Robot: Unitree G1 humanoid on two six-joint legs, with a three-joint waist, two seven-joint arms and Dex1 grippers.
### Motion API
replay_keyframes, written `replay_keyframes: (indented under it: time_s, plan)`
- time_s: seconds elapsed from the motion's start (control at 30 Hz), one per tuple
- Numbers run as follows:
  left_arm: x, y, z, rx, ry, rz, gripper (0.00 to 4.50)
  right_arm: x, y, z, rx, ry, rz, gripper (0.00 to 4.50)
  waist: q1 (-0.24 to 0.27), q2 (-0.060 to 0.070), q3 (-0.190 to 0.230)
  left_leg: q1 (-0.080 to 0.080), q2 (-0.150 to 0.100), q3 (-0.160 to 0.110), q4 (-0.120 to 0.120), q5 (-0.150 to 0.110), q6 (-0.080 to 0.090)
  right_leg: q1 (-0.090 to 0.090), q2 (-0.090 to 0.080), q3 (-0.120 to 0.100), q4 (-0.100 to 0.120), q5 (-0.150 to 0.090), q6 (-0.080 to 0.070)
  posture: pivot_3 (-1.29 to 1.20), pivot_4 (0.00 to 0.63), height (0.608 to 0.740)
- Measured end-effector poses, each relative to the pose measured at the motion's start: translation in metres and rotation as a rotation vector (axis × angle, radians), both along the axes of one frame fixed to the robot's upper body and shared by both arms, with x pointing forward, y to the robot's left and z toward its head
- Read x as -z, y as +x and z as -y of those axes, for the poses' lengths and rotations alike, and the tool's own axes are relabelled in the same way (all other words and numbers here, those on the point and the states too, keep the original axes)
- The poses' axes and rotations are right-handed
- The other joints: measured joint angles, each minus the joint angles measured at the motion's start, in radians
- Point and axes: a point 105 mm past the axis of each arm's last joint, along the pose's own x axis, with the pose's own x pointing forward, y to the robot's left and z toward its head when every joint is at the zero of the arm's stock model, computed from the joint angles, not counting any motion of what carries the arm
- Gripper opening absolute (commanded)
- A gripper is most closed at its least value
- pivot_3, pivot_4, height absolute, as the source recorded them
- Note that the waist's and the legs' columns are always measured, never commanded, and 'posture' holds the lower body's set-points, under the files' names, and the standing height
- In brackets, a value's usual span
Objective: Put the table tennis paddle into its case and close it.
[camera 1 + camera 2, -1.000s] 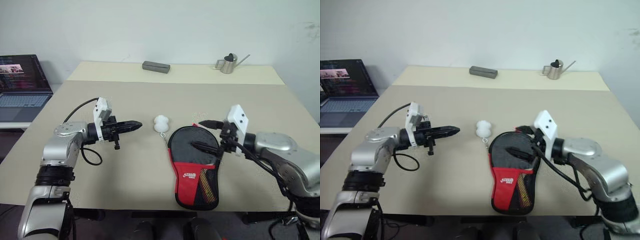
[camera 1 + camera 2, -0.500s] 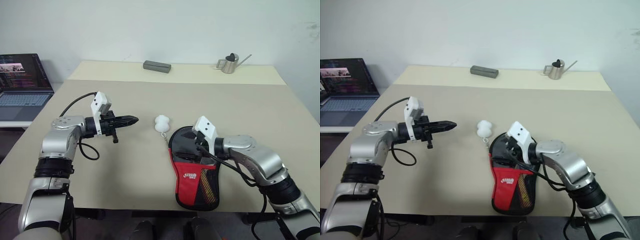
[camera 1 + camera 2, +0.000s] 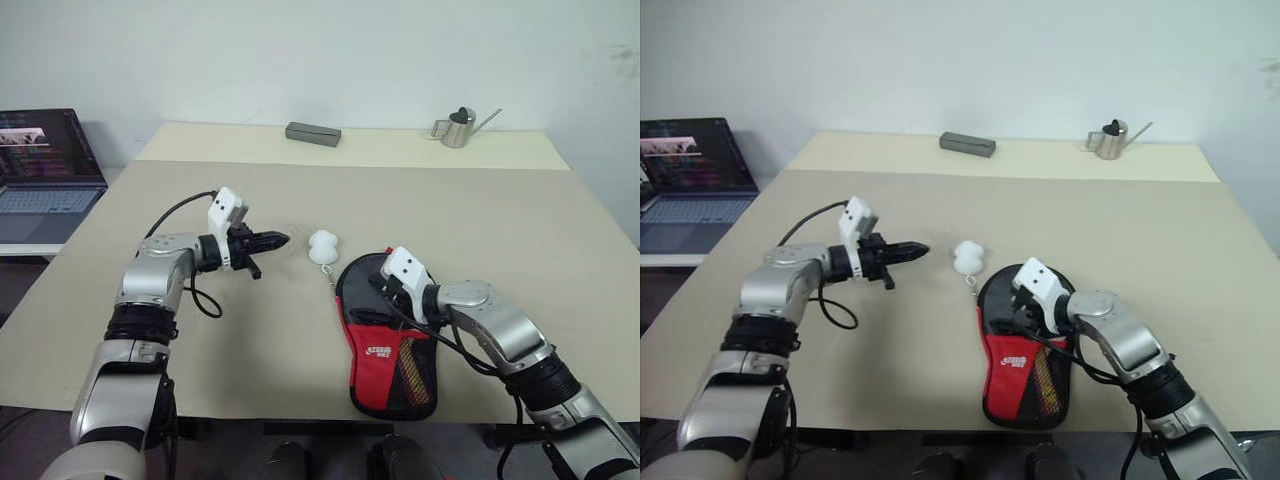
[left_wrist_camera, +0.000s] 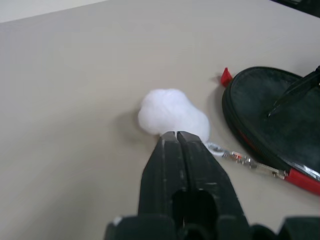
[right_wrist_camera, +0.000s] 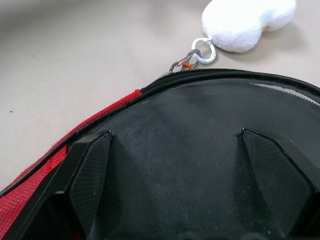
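Observation:
The case (image 3: 378, 362) lies flat on the table, black rounded head away from me, red mesh part toward me. Its white pom-pom (image 3: 323, 246) rests on the table by the head's far left edge, joined by a small metal chain (image 5: 197, 55). The table tennis paddle is hidden. My right gripper (image 5: 175, 134) is open, its two fingers spread wide and resting on the case's black head (image 5: 190, 165). My left gripper (image 4: 176, 134) is shut and empty, level above the table, its tips just short of the pom-pom (image 4: 172, 112).
An open laptop (image 3: 45, 170) stands off the table's left side. A grey block (image 3: 312, 133) and a small metal watering can (image 3: 457, 128) sit along the far edge. The tan table (image 3: 250, 340) has free room around the case.
My right gripper came down and left onto the case's head. My left gripper moved right, closer to the pom-pom, still shut.

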Motion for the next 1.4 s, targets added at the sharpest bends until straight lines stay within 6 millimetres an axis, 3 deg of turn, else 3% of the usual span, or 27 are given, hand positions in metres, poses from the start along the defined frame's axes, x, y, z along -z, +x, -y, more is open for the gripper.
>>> replay_keyframes:
  time_s: [0.33, 0.57, 0.87, 1.3, 1.4]
  plan:
    - [0.008, 0.002, 0.005, -0.052, 0.005, -0.033, 4.46, 0.000, 0.000, 0.000, 0.000, -0.009, 0.005, 4.50, 0.001, 0.000, 0.000, 0.001, 0.000, -0.001, 0.000, 0.000, 0.000, 0.001, 0.000, 0.001, 0.000, 0.000, 0.000, 0.00, 0.150, 0.740]
    - [0.030, 0.008, 0.035, -0.094, 0.011, -0.069, 4.46, 0.001, -0.001, -0.001, -0.007, -0.014, 0.003, 4.50, 0.001, 0.000, 0.000, 0.001, 0.000, -0.001, 0.000, 0.000, 0.000, 0.001, 0.000, 0.001, 0.000, 0.000, 0.000, 0.00, 0.150, 0.740]
    - [0.039, 0.041, 0.040, -0.275, 0.038, -0.093, 4.46, 0.003, -0.001, -0.002, -0.009, -0.019, 0.004, 4.50, 0.001, -0.001, -0.001, 0.002, 0.000, 0.000, 0.000, 0.000, 0.000, 0.002, 0.000, 0.000, 0.000, 0.000, 0.000, 0.00, 0.150, 0.740]
    - [0.046, 0.049, 0.069, -0.239, 0.004, -0.153, 4.46, 0.004, -0.003, -0.006, -0.004, -0.011, 0.000, 4.50, 0.000, -0.001, -0.001, 0.004, 0.000, 0.000, 0.000, 0.000, 0.000, 0.003, 0.000, -0.001, 0.001, 0.000, 0.000, 0.00, 0.150, 0.740]
    - [0.047, 0.048, 0.071, -0.221, 0.001, -0.160, 3.59, 0.004, -0.003, -0.006, 0.003, -0.010, 0.003, 4.50, 0.001, -0.001, -0.001, 0.004, 0.000, 0.000, 0.000, 0.000, 0.000, 0.003, 0.000, -0.001, 0.000, 0.000, 0.000, 0.00, 0.150, 0.740]
